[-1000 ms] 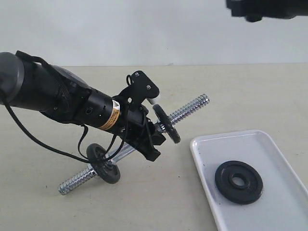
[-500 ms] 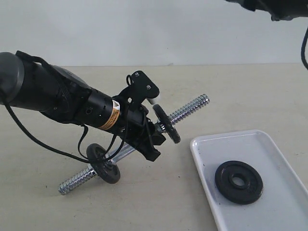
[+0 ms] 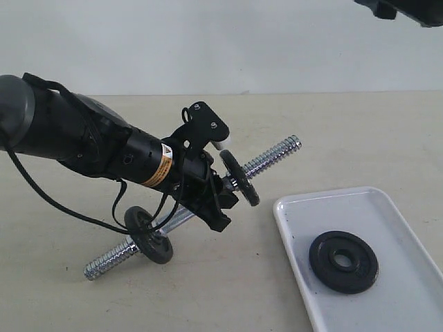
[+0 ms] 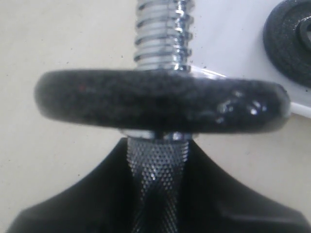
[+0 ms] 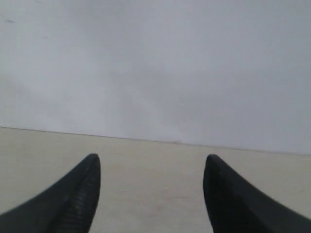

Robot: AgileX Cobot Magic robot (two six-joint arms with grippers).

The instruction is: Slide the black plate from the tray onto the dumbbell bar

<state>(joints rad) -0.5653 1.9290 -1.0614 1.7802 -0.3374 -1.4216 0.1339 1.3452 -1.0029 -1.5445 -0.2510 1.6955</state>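
Jaws grip nothing lower right, where your black plate (image 3: 343, 261) lies flat in the tray (image 3: 311, 214), clear of its rim; mid-frame, left gripper (image 3: 220, 202) clenches the dumbbell bar (image 3: 271, 157), threaded end free; farther, right gripper (image 5: 151, 194) gapes empty, seen only wrist-side.

A matte beige tabletop (image 3: 332, 131) is seen spread beneath and around the left gripper (image 3: 223, 192), with soft shadows cast on it below the tool. A plain pale grey-white wall (image 3: 208, 41) is shown behind that gripper, met by the tabletop along a straight horizontal seam. Ahead of the right gripper (image 5: 151, 162), the same surface and wall are framed.
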